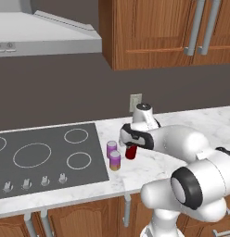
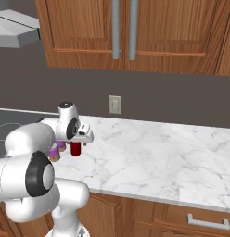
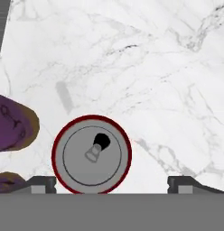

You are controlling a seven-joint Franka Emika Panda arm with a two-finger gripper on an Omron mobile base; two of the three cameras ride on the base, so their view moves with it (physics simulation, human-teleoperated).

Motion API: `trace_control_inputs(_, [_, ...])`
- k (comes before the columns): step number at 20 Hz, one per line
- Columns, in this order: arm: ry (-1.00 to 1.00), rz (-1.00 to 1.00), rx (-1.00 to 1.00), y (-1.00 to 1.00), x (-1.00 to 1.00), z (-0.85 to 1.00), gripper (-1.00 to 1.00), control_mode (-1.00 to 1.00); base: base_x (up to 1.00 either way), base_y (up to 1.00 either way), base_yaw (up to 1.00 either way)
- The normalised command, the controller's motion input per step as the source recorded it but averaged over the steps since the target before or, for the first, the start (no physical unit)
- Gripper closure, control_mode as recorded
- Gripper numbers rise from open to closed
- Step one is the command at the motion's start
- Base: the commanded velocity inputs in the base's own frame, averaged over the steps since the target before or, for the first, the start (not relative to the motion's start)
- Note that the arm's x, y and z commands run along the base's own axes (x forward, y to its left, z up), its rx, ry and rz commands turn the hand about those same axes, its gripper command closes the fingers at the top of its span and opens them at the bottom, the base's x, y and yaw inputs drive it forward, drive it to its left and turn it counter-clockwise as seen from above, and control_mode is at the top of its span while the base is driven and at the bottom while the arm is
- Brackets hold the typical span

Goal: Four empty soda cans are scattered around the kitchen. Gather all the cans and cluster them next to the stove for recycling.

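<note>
Red can down by the stove, pincer spread wide above it.

We see the pincer [image 3: 111,182] with its tips standing well apart and nothing held; the red can [image 3: 91,154] stands upright on the marble counter [image 3: 145,67] directly below it, nearer one tip than the other. Two purple cans [image 1: 113,155] stand just beside the red one, between the pincer and the stove [image 1: 42,157]. Our worry: the near tip looks very close to the red can's rim, so a slanted lift could clip it and topple it into the purple pair.
</note>
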Motion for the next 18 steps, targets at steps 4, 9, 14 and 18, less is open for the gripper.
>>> trace_control_inputs(4, [-0.05,0.0,0.0,0.0,-0.01,0.18,-1.0,-1.0,0.0,0.0,0.0])
trace_control_inputs(9, [-0.09,0.01,0.0,0.0,-0.15,0.3,-1.0,-1.0,0.0,0.0,0.0])
trace_control_inputs(14, [-0.11,0.03,0.0,0.0,-0.36,0.3,-1.0,-1.0,0.0,0.0,0.0])
trace_control_inputs(18, [-0.1,0.04,0.0,0.0,-0.49,0.25,-1.0,-1.0,0.0,0.0,0.0])
